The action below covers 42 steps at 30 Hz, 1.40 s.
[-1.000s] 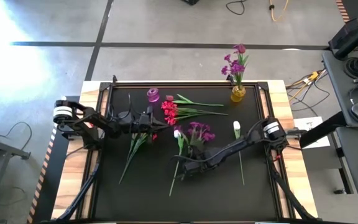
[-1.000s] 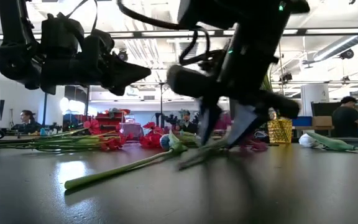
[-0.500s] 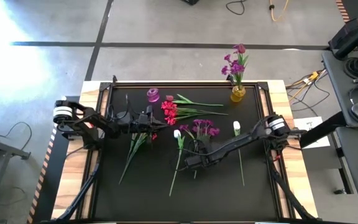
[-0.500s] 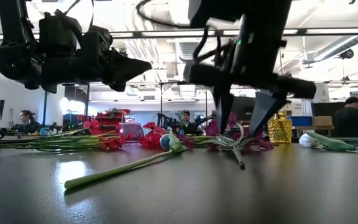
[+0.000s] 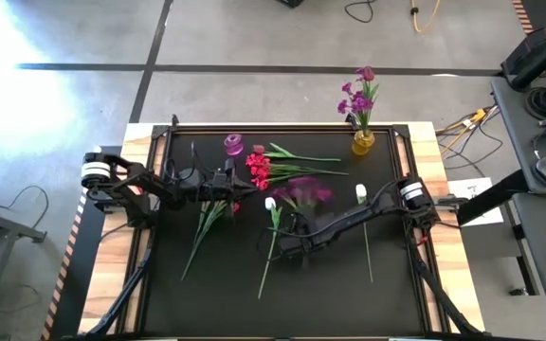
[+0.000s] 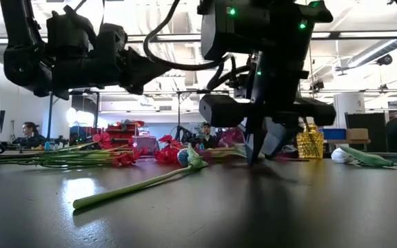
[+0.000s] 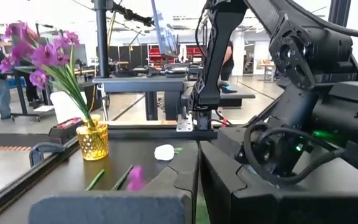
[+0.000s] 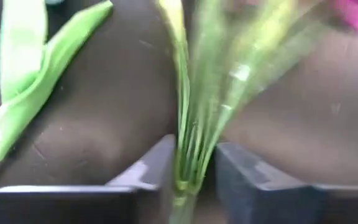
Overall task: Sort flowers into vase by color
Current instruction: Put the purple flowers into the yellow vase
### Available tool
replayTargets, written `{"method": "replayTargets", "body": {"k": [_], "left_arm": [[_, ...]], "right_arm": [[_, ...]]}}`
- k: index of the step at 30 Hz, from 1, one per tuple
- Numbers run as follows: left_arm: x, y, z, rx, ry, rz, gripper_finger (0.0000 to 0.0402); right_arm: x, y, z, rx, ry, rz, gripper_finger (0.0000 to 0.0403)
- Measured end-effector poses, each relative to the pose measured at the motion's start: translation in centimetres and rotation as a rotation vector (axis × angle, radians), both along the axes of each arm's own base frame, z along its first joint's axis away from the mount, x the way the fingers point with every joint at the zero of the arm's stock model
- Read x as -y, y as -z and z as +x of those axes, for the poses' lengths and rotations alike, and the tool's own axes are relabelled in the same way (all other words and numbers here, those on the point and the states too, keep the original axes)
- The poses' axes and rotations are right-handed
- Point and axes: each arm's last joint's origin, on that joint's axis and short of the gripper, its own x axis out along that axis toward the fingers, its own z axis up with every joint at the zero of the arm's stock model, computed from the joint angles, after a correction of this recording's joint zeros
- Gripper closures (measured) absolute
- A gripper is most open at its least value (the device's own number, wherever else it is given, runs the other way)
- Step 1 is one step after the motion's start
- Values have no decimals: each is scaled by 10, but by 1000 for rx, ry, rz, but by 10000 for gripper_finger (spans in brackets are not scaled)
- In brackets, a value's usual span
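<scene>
My right gripper stands mid-table, fingers pointing down, shut on the green stems of the purple-bloomed bunch. The blooms lie toward the far edge and look smeared. In the low view this gripper reaches down to the tabletop. My left gripper hovers shut above red flowers on the table's left half, well clear of the top in the low view. A yellow vase with purple flowers stands at the far right. A purple vase stands at the far edge. My right gripper pinches the purple bunch's green stems between its two fingers, around their middle. It comes from above, pointing down. The stems run out ahead between the fingers toward the blooms. Whether the bunch is off the table I cannot tell.
Red flowers lie near the far edge, stems pointing right. Two white-budded stems lie on the mat, one just left of my right gripper, one to its right. Bare black mat spans the near half.
My right gripper, with fingers spread wide over the stems half a second ago, has shut on them. The purple blooms have shifted a little toward the far edge and now show blurred. The left arm has kept still.
</scene>
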Motion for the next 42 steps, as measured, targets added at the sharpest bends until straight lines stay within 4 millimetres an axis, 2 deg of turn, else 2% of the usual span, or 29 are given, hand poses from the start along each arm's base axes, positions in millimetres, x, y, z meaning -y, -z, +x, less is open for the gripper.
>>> {"method": "replayTargets", "body": {"k": [3, 6, 8, 12, 17, 23, 30, 34, 38, 42], "left_arm": [[-1, -1, 1, 4, -4, 20, 402], [-2, -3, 3, 13, -11, 34, 402], [-3, -5, 4, 17, -16, 40, 402], [-6, -5, 4, 20, -26, 44, 402], [-9, -5, 4, 18, -39, 43, 402], [-10, -6, 5, 16, -41, 40, 402], [-10, -6, 5, 13, -50, 38, 402], [-10, -6, 5, 12, -62, 36, 402], [-10, -5, 5, 10, -64, 39, 402], [-10, -5, 5, 10, -66, 51, 402]], "right_arm": [[2, -4, 0, -26, -66, -43, 374], [4, -17, 0, -13, -125, -114, 381], [7, -35, -5, 9, -142, -186, 381], [5, -77, -31, 36, -159, -429, 383], [3, -107, -73, 118, -170, -813, 384], [25, -107, -102, 85, -202, -1117, 384], [77, -91, -135, -59, -86, -1132, 385], [102, -90, -155, -136, -9, -1129, 385], [113, -99, -169, -162, 37, -1125, 385], [111, -115, -176, -154, 33, -1082, 385]]}}
